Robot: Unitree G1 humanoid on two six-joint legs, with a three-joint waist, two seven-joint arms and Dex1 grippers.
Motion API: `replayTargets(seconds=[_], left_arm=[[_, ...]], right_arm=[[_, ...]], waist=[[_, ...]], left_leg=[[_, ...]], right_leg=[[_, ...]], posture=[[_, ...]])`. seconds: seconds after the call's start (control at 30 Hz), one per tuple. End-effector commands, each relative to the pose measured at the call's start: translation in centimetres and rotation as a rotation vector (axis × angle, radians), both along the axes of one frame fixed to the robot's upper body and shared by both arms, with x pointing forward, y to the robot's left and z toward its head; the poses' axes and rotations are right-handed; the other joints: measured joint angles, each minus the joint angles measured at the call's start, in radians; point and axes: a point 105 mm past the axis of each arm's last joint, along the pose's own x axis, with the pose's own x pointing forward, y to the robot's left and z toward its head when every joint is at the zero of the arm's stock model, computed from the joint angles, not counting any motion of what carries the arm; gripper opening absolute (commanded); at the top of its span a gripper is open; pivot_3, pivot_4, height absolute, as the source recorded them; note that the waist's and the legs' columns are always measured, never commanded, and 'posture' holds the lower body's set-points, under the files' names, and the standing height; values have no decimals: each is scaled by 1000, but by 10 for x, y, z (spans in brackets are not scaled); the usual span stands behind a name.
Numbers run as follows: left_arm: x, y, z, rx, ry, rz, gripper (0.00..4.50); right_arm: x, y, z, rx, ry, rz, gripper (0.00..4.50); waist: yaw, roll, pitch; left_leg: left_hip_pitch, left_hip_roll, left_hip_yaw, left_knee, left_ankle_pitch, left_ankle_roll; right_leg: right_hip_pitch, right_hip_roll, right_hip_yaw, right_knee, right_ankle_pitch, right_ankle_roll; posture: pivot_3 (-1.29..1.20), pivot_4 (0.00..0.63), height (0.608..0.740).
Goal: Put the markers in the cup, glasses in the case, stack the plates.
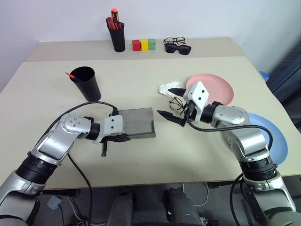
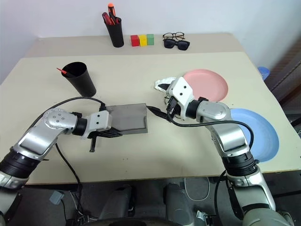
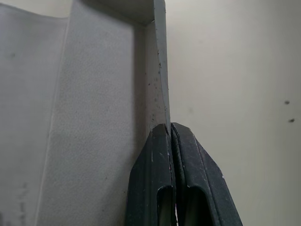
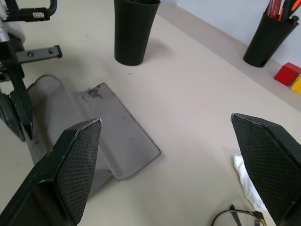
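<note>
Nearest, the left hand [image 1: 117, 137] is seen clamped on the near-left edge of the case [image 1: 137, 122], fingers pressed together on the thin wall. The case, grey and felt-like, lies open near the centre of the bench [image 1: 141, 160]; it is judged light, soft-walled and apt to slide or flex, so an edge pinch like this one is suitable for steadying.

Just right of it, the right hand [image 2: 160, 109] is held wide open, gripping nothing, above the bench between case and glasses [image 1: 177, 104]. The wire-rimmed glasses lie beside the pink plate [image 1: 214, 89]; they are judged fragile and springy, best taken at the bridge or a temple arm, never by the lenses. A crumpled white cloth [image 1: 167, 87] lies just beyond them.

Plates counted: two, pink and blue [image 1: 277, 136], apart, unstacked; judged stiff, light, slippery at the rim.

Farther left, the cup [image 1: 86, 83] already holds one red marker [image 1: 70, 75].

Far edge: one pen pot [image 1: 116, 34], three blocks [image 1: 143, 44], two further spectacles [image 1: 177, 45].
</note>
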Motion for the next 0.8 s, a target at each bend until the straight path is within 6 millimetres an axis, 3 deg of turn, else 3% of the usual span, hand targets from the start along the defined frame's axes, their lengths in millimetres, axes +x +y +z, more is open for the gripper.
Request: replayTargets(seconds=[0.03,0.13,0.33,0.47,0.6,0.8], left_arm=[[5,1,7,0,-11,-3,910],[10,-2,17,-71,-27,33,2336],[7,2,47,-282,-53,132,2336],[6,21,65,-455,-144,273,2336],[6,45,58,-608,-184,475,2336],[-8,51,43,-640,-178,581,2336]], right_arm=[[-1,-11,10,10,-44,-33,4500],[4,-23,2,-31,11,-100,4500],[19,-57,-21,-160,119,-290,4500],[31,-69,-33,-171,183,-410,4500],[41,-66,-41,-163,221,-473,4500],[51,-60,-42,-152,245,-523,4500]], waist=[[-1,0,0],[0,0,0],[-4,0,0],[-5,0,0],[-3,0,0],[5,0,0]], left_leg=[[0,0,0,0,0,0],[0,0,-1,0,0,0],[0,0,-1,1,0,1],[0,1,-1,1,0,1],[0,2,-1,2,0,1],[0,1,-1,2,0,1]], right_leg=[[0,0,0,0,0,0],[0,0,0,0,0,0],[0,0,0,0,0,0],[0,0,1,0,0,0],[0,0,1,1,0,0],[1,-2,0,0,0,0]], posture=[[0,150,740],[0,150,740],[0,150,740],[0,150,740],[0,150,740],[0,150,740]])
